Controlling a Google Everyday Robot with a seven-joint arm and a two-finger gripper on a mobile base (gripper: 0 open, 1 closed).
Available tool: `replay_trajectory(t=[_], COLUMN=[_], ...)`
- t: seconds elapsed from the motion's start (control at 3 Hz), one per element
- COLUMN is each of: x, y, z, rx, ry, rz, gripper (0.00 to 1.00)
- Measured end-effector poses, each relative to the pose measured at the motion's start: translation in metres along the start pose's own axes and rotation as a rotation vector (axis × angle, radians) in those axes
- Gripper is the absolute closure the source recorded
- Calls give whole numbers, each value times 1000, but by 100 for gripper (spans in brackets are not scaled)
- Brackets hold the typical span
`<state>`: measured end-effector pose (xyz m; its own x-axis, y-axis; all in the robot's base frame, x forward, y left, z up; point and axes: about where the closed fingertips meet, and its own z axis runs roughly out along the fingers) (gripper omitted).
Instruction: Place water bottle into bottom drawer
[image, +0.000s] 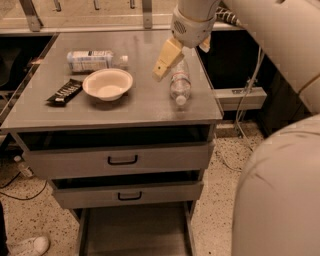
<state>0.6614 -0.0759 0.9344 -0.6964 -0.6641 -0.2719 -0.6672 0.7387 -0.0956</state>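
The water bottle lies on its side on the right part of the grey cabinet top, white cap toward the front edge. My gripper hangs just above the bottle's far end. It is open, with one tan finger left of the bottle and the other partly showing at the right behind the wrist. It holds nothing. The bottom drawer is pulled out at floor level, its dark floor bare.
A white bowl, a bottle with a large white label and a dark snack bar lie on the left of the top. Two grey drawers with black handles stand slightly open. My arm fills the right side.
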Motion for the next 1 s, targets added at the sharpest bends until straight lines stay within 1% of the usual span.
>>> replay_trajectory(t=[0.33,0.67,1.0], x=[-6,-14,-21], y=[-9,-18,-20], z=[23,36,51], rx=[20,31,22], ry=[45,69,86], rz=[17,32,36], gripper=[0,0,0])
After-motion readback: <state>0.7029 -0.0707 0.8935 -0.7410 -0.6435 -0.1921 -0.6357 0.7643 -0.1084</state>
